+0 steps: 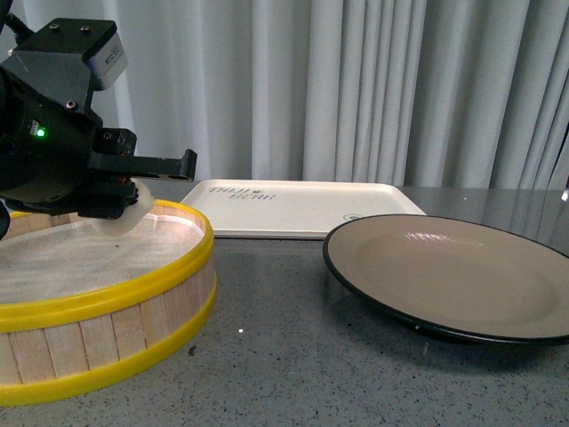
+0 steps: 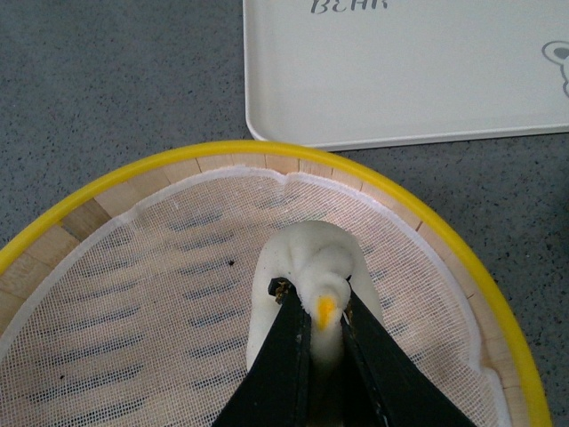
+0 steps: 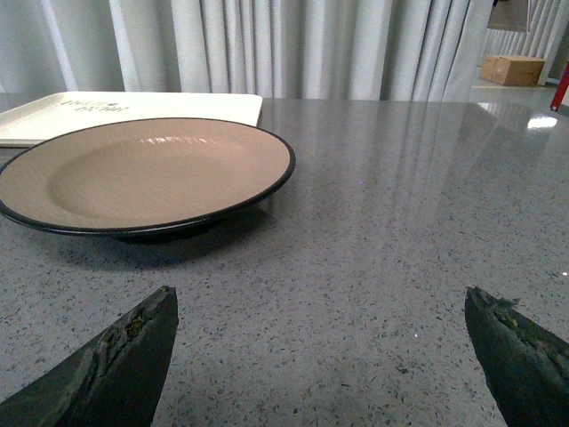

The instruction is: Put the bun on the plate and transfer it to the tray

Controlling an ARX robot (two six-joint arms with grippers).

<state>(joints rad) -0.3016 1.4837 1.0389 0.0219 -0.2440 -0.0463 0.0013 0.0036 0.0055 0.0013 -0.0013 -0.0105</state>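
Bun (image 2: 311, 267), cream-white with pleated top, pinched in left claw (image 2: 324, 307)

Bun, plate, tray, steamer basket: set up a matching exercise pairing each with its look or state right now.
1. bun
2. plate
3. tray
4. steamer basket

A. yellow rim, white mesh liner
B. pinched in the left tool
C. tan inside, black rim, nothing on it
D. cream-white, grey lettering, farthest back

Pairs: 1-B, 2-C, 3-D, 4-A
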